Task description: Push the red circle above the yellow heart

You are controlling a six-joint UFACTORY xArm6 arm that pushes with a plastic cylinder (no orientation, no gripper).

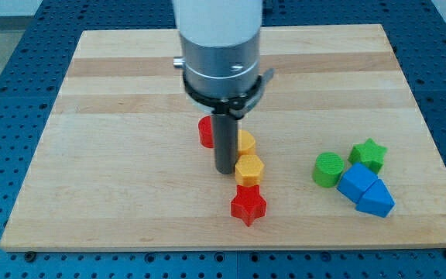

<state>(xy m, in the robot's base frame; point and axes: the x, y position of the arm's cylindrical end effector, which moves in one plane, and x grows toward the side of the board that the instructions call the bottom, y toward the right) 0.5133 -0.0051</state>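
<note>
Nearest the frame's bottom edge sits the red star (248, 205), with the yellow hexagon (248, 170) just above it. At lower right cluster two blue blocks (366, 191), a green cylinder (329, 169) and a green star (368, 154). My tip (224, 170), a bare rod that grasps nothing, stands at centre, just left of the hexagon. Behind it, the yellow heart (245, 142) is partly hidden; the red circle (205, 132) lies just left of the rod. Judged progress: incomplete, since the circle must move above the heart.
</note>
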